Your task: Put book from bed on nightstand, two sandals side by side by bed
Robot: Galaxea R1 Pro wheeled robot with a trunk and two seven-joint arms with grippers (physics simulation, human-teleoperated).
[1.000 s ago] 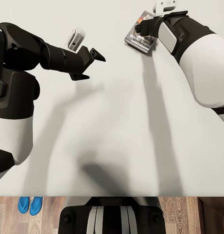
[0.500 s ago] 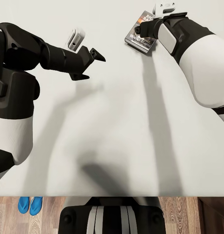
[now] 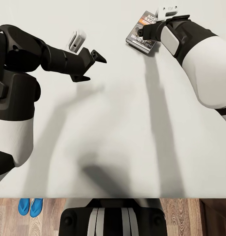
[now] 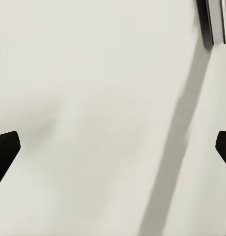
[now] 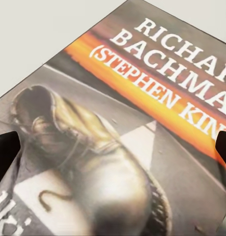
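A pale grey-white bed (image 3: 119, 124) mattress spans the head view, edged below by brown wood-plank floor (image 3: 178, 213). The book (image 3: 141, 36) lies flat near the mattress's far right, partly covered by the right hand (image 3: 146, 32), fingers spread just above its cover. The left hand (image 3: 93, 67) hovers spread and empty. Two blue sandals (image 3: 30, 207) sit side by side on the floor, partly cut off.

Book partly covered
The right pincer (image 3: 146, 31) hides part of the book (image 3: 138, 40); its title runs off the right wrist view.
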